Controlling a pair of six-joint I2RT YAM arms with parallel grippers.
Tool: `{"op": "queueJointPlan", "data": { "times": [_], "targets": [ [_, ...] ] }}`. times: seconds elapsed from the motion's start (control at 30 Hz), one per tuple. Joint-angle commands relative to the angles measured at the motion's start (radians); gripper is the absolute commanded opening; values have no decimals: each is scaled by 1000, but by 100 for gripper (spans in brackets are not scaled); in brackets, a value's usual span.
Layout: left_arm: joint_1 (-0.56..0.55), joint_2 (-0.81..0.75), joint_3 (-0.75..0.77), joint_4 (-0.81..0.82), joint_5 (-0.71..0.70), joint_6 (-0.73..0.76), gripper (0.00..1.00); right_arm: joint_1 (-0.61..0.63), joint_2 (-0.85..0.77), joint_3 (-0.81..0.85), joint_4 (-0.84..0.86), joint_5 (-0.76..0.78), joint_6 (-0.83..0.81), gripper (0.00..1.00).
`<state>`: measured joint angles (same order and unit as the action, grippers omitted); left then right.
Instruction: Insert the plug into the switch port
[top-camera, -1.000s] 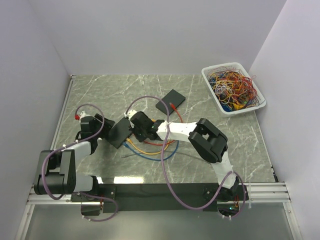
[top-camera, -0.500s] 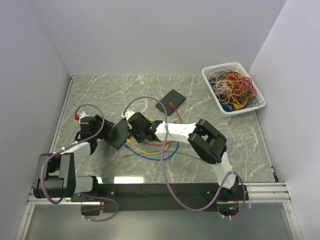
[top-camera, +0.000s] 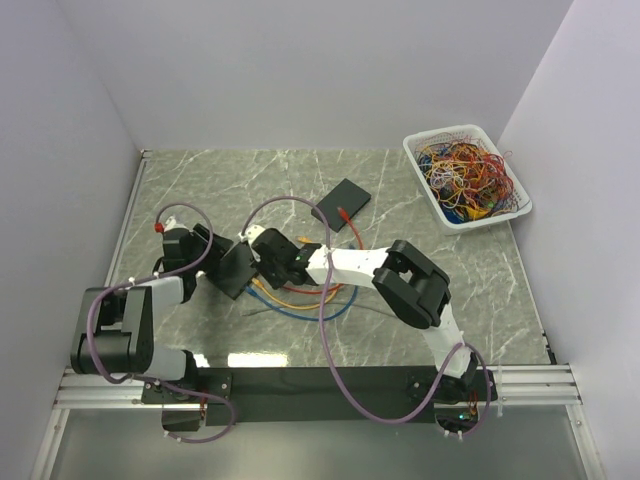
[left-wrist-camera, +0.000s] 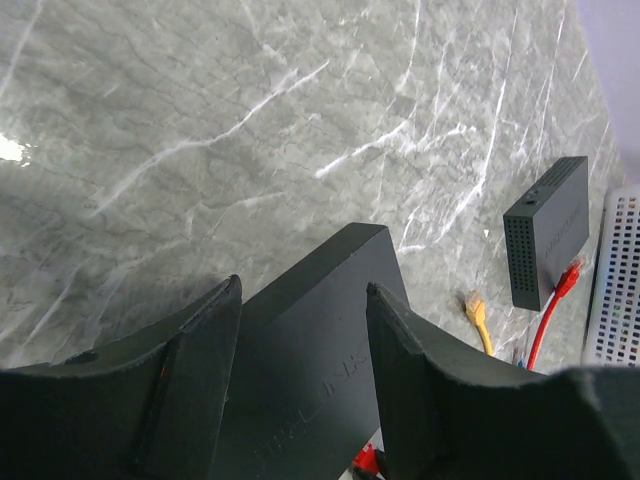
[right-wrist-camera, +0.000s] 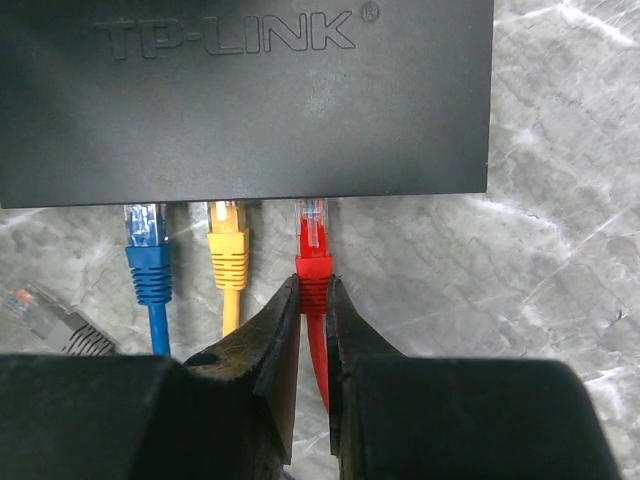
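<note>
The black TP-LINK switch (top-camera: 237, 268) lies between the two arms. My left gripper (top-camera: 212, 260) is part open at it, not yet gripping it. In the right wrist view the switch (right-wrist-camera: 250, 100) fills the top, its port side facing my right gripper (right-wrist-camera: 314, 285). That gripper is shut on the ribbed boot of the red plug (right-wrist-camera: 313, 262). The plug's clear tip is at the switch's edge, in line with the third port from the left. How deep it sits is hidden.
A blue plug (right-wrist-camera: 147, 260) and a yellow plug (right-wrist-camera: 228, 250) sit in the ports beside the red one. A grey plug (right-wrist-camera: 40, 310) lies loose. A second black switch (top-camera: 341, 204) lies farther back, and a white basket (top-camera: 513, 215) of cables is at the back right.
My left gripper has shifted slightly away from the bases, its jaws a little narrower. My right gripper has moved left with the red plug, closer to the switch.
</note>
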<state>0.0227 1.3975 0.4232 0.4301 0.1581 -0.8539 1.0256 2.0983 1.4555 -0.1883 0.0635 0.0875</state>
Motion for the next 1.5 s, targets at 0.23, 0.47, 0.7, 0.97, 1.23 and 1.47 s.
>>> {"op": "queueJointPlan", "data": {
  "times": [0.23, 0.47, 0.7, 0.97, 1.23, 1.47],
  "targets": [
    [-6, 64, 28, 90, 69, -5, 56, 10, 20, 63, 7, 15, -9, 0],
    [-17, 87, 22, 111, 78, -5, 55, 13, 17, 69, 9, 27, -5, 0],
    [-44, 90, 25, 99, 60, 0, 55, 21, -1, 69, 10, 53, -11, 0],
    [-55, 94, 32, 88, 47, 4, 54, 31, -14, 77, -2, 64, -15, 0],
    [-58, 98, 38, 79, 35, 4, 53, 37, -34, 68, -7, 102, -20, 0],
    [-63, 98, 38, 79, 32, 6, 53, 36, -37, 68, 0, 128, -15, 0]
  ]
}}
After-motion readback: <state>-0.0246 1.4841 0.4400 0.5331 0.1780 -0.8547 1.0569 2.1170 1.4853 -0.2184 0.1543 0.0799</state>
